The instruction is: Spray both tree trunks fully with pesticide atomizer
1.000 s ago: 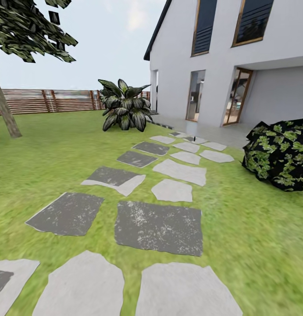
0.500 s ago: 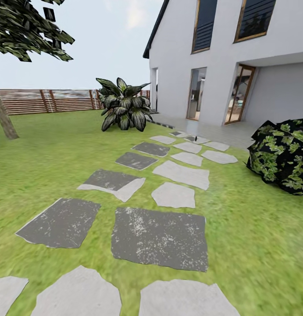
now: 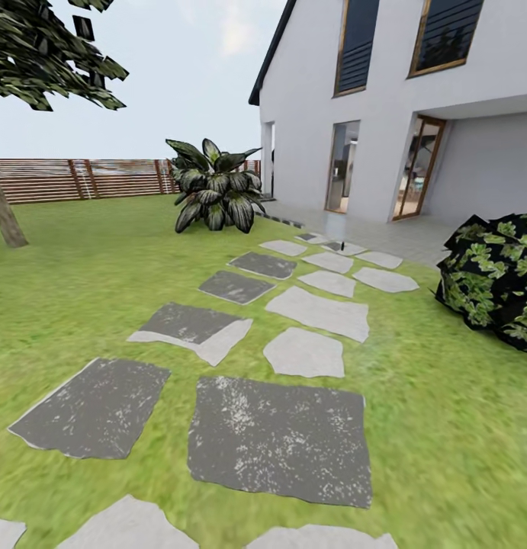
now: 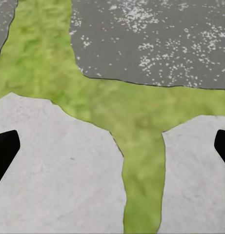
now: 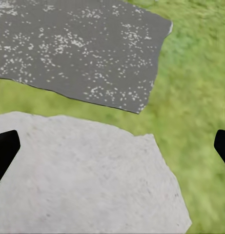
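One tree stands at the far left of the head view, its grey-brown trunk [image 3: 3, 219] leaning at the picture's edge under a blocky green canopy [image 3: 42, 53]. A tiny dark upright object [image 3: 342, 245] sits on a far stepping stone near the house; it is too small to tell whether it is the pesticide atomizer. My left gripper [image 4: 112, 148] is open over pale and dark stones with grass between. My right gripper [image 5: 112, 148] is open too, above a pale stone, with nothing between its fingers.
A path of grey stepping stones [image 3: 278, 438] runs across the lawn [image 3: 88, 290] toward the white house [image 3: 385, 114]. A broad-leaved plant [image 3: 213, 191] stands left of the path, a dark bush [image 3: 496, 278] at the right. A brown slat fence [image 3: 80, 177] closes the back.
The whole head view has shifted: the stepping stones have slid down and toward me, so the camera has moved forward along the path. Nothing was picked up.
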Robot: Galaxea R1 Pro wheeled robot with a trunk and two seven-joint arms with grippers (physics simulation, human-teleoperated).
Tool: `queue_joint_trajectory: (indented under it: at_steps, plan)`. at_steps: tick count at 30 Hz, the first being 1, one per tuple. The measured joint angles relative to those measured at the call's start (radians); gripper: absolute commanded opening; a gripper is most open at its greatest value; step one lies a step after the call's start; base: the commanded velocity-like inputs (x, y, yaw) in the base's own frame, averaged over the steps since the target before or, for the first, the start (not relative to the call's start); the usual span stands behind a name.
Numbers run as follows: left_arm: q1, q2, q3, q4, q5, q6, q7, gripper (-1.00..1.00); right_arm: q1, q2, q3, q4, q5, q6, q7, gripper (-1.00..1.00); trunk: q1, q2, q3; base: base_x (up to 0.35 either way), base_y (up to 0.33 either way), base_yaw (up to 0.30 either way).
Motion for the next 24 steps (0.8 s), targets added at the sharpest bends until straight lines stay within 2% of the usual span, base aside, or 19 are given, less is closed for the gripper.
queue_joint_trajectory:
  at_steps: [24]
  plan:
    - [0.0,0.0,0.0,0.0,0.0,0.0,0.0,1.0,0.0,0.001,0.0,0.0,0.0,0.0,0.0,1.0,0.0,0.0,0.0,0.35,0.0,0.0]
